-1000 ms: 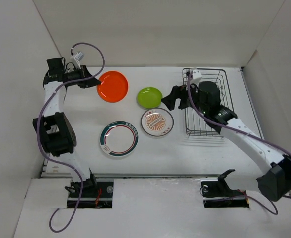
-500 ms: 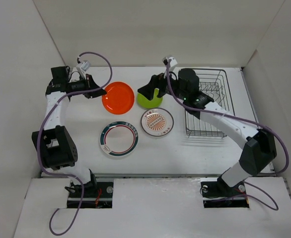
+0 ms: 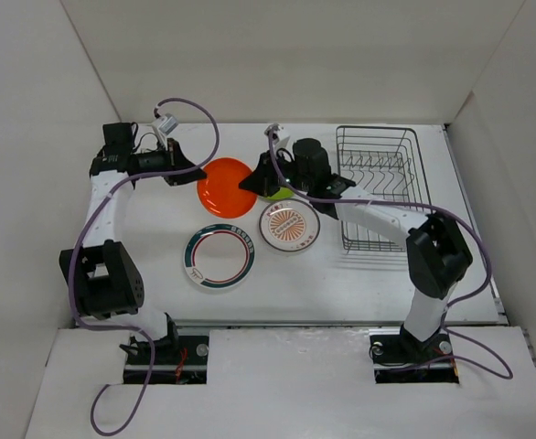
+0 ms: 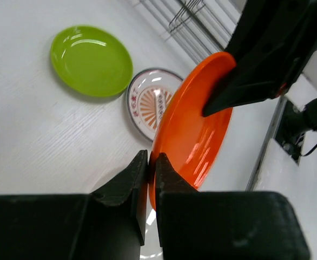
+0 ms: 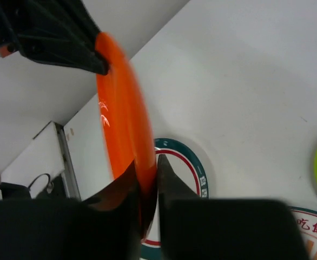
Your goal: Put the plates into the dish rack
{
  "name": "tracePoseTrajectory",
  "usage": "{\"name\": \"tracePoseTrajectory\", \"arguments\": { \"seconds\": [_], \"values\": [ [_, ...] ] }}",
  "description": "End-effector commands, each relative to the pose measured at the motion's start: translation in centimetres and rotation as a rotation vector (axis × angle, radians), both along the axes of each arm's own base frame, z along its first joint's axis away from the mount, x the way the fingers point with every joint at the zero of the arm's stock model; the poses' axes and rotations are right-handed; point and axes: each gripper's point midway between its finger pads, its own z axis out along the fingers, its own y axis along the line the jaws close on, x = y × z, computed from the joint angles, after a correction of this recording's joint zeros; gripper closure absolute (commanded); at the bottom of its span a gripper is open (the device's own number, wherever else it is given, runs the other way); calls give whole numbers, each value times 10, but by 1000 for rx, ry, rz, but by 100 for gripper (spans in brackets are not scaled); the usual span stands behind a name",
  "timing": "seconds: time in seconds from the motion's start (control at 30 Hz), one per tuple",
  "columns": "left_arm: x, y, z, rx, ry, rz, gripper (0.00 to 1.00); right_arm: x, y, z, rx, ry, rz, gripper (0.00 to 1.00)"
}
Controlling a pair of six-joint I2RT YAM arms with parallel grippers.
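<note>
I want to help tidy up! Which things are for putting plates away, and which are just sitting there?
For the job: orange plate, gripped by left end effector and right end effector; lime green plate; green-rimmed plate; orange-patterned plate; dish rack.
Just there: purple cables, white walls.

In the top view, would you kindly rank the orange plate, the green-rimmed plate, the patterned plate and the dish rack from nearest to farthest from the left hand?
From the left hand:
1. orange plate, gripped at its edge.
2. green-rimmed plate, toward the front.
3. patterned plate, in the middle.
4. dish rack, far right.
</note>
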Motion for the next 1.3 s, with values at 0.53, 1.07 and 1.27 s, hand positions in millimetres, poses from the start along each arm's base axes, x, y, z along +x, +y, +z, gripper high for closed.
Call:
{"name": "tracePoseTrajectory", "arguments": {
  "seconds": [0.53, 1.07, 1.27],
  "values": [
    [47, 59, -20, 244, 5, 446, 0, 81, -276, 97, -385, -115, -1074, 100],
    [49, 80, -26, 347, 7, 529, 0, 102, -374, 42, -659, 44, -1397, 100],
    [45, 78, -29, 349, 19, 515, 0, 111, -375, 27, -702, 56, -1342, 100]
  ]
}}
